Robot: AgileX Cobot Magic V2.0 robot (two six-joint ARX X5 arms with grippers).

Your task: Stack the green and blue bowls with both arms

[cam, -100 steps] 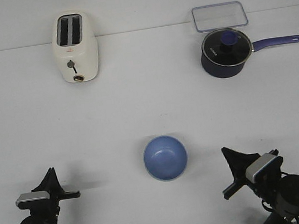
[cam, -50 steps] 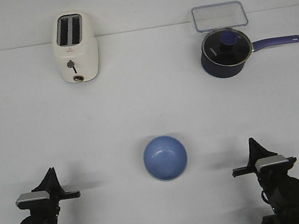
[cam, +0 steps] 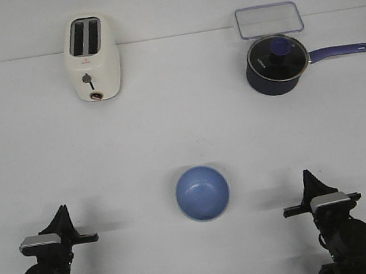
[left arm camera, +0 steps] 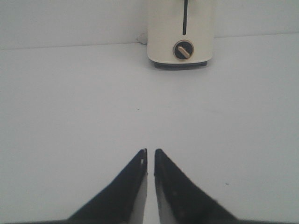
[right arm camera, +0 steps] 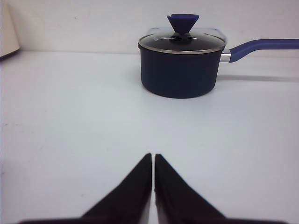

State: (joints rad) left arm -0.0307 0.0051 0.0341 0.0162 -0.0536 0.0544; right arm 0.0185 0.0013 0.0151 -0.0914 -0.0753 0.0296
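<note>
A periwinkle blue bowl (cam: 202, 192) sits upright on the white table at the front centre, between the two arms. No green bowl shows in any view. My left gripper (cam: 62, 211) is at the front left, shut and empty, pointing forward; in the left wrist view (left arm camera: 150, 152) its tips nearly touch over bare table. My right gripper (cam: 308, 175) is at the front right, shut and empty; in the right wrist view (right arm camera: 153, 156) its fingers are closed. Both grippers stand well apart from the bowl.
A cream toaster (cam: 91, 57) stands at the back left and shows in the left wrist view (left arm camera: 181, 32). A dark navy lidded saucepan (cam: 275, 64) sits at the back right, also in the right wrist view (right arm camera: 180, 60). A clear rectangular container (cam: 268, 19) lies behind it.
My right gripper has swung from angled toward the bowl to pointing straight ahead and has shifted right. The left arm and the blue bowl have not moved.
</note>
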